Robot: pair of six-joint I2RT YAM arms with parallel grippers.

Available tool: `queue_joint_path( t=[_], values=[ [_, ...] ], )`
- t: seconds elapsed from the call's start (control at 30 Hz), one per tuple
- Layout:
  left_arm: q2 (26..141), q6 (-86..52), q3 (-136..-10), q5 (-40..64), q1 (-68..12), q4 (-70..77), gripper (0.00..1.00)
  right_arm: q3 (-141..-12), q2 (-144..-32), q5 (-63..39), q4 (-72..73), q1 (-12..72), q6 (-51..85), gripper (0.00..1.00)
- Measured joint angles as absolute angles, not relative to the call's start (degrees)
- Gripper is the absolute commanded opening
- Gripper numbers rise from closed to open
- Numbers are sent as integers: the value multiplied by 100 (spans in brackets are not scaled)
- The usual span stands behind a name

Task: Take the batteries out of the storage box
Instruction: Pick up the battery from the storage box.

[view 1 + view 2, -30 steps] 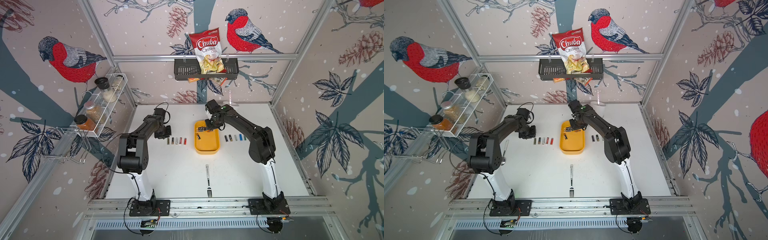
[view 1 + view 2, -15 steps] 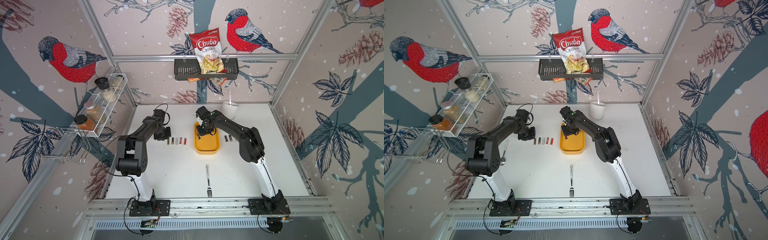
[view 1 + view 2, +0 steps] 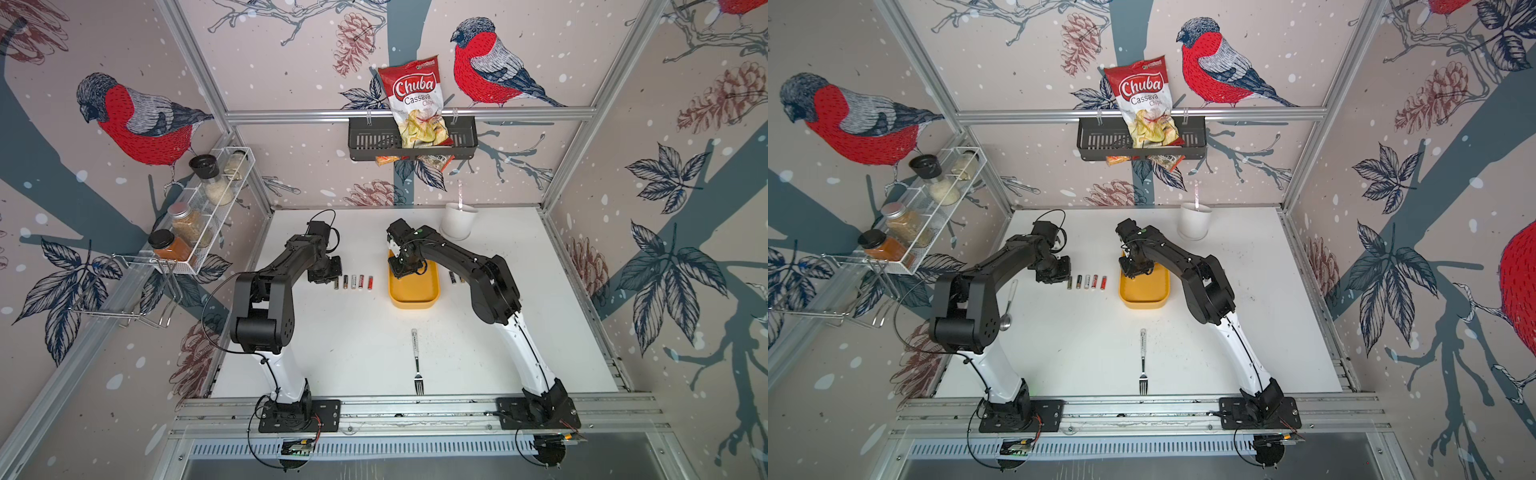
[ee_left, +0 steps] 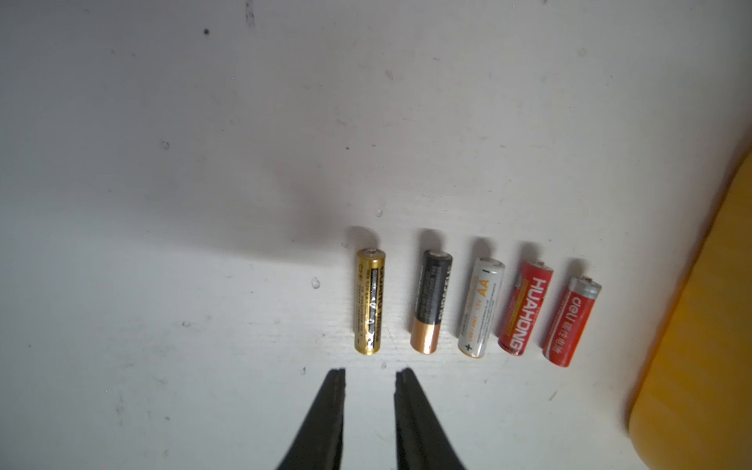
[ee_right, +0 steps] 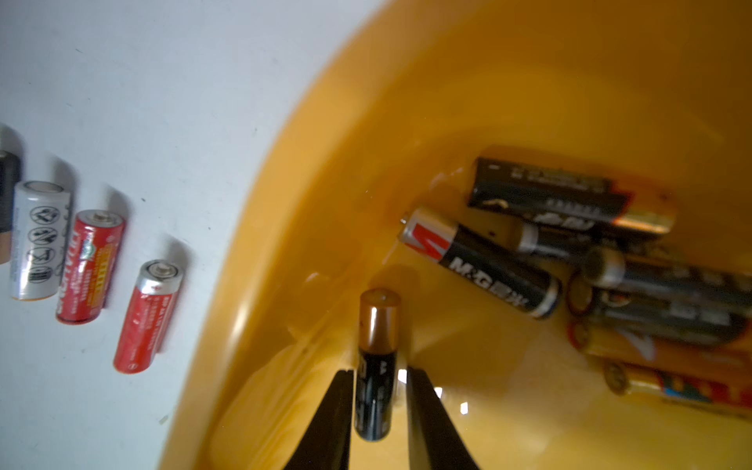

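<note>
One fork point(image 3: 417, 361) lies nearest on the white table point(image 3: 353, 332). Beyond it sits one yellow storage box point(image 3: 415, 299). The right gripper point(image 5: 378, 372) hangs over the box's far end, jaws parted around one black-and-copper battery point(image 5: 376, 337). A loose heap point(image 5: 610, 276) of at least six more cells lies beside it in the box. Left of the box, five batteries point(image 4: 476, 309) lie in a parallel row. The left gripper point(image 4: 370, 371) hovers just short of the gold battery point(image 4: 369, 301), jaws parted and empty. Two cells point(image 3: 452, 276) show right of the box, beside the right arm. Farthest stands one white cup point(image 3: 457, 224).
</note>
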State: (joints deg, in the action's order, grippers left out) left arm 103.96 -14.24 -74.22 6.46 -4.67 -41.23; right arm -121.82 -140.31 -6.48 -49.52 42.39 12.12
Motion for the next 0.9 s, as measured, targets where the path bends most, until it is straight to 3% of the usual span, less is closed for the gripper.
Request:
queue_joint_path(
  t=[0.43, 0.9],
  values=[
    [10383, -1426, -7349, 666, -473, -4097, 27, -12195, -14062, -589, -4952, 4237, 1208, 21],
    [10377, -1466, -7352, 727, -532, -4097, 27, -12033, -13552, -486, -5076, 4121, 1197, 20]
  ],
)
